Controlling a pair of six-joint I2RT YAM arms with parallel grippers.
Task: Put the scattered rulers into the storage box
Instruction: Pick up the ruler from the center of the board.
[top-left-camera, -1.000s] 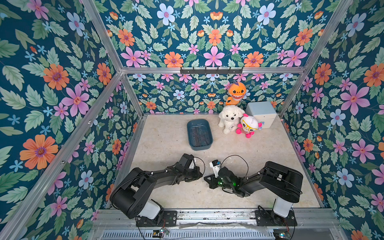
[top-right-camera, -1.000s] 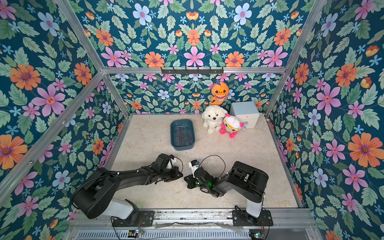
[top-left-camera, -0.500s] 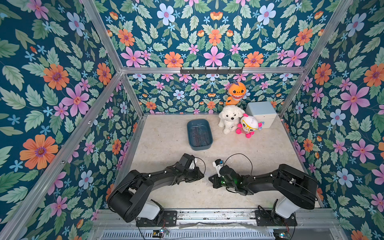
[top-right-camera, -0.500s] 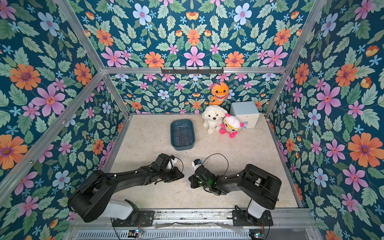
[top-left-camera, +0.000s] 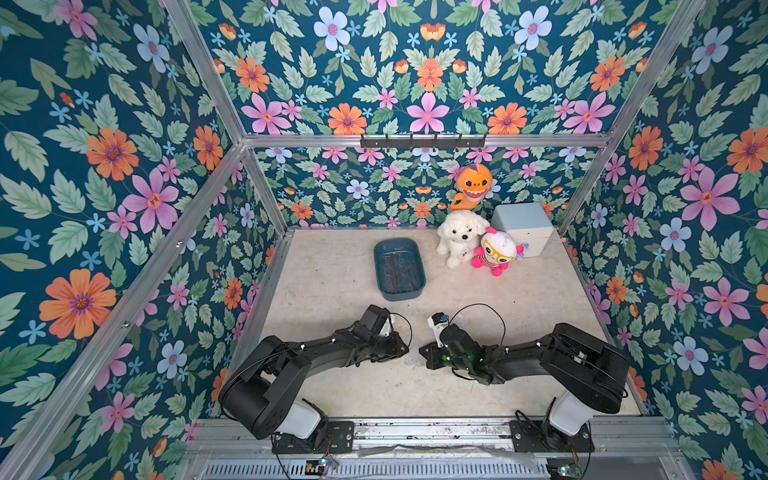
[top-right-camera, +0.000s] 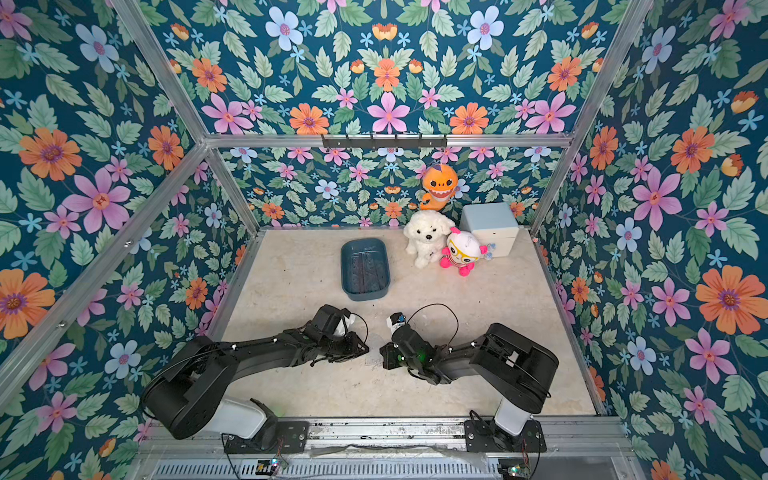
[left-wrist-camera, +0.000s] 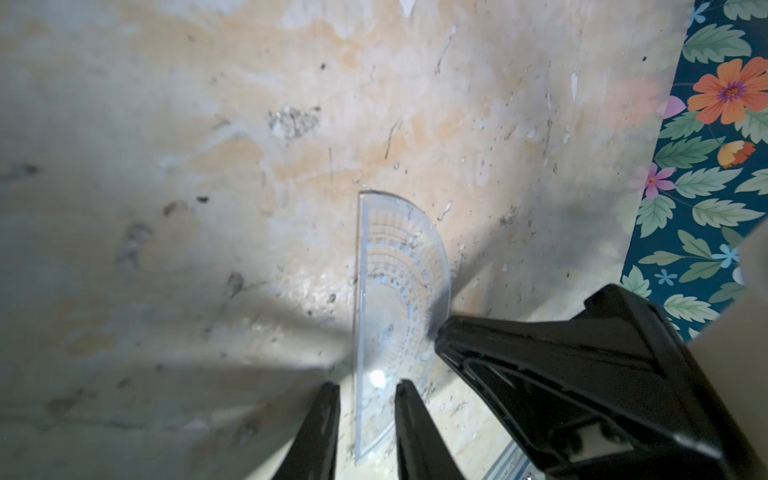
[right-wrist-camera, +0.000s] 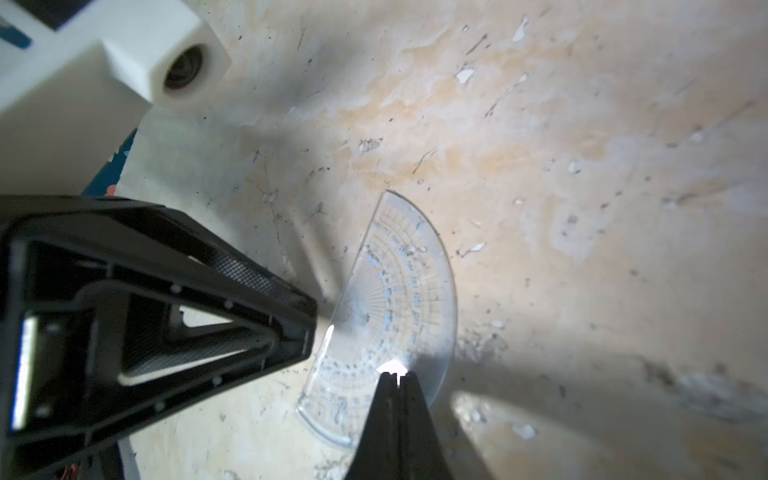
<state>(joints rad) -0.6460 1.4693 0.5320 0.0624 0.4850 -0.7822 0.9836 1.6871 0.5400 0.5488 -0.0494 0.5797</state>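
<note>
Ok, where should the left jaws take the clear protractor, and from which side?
Likely the straight edge, coming from the left arm's side. The protractor is a thin sheet low on the table, so only an edge gives purchase. That edge faces the left gripper, whose jaws stand open astride it.

Floral teal walls (top-left-camera: 415, 62), scuffed beige floor (top-left-camera: 332, 282).

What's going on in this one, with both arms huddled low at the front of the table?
Both arms are working on one clear protractor lying toward the front of the table. The left gripper is open, its fingers straddling the protractor's straight edge. The right gripper is shut, with its tips on the curved side. The storage box sits farther back, with what look like rulers already inside.
</note>
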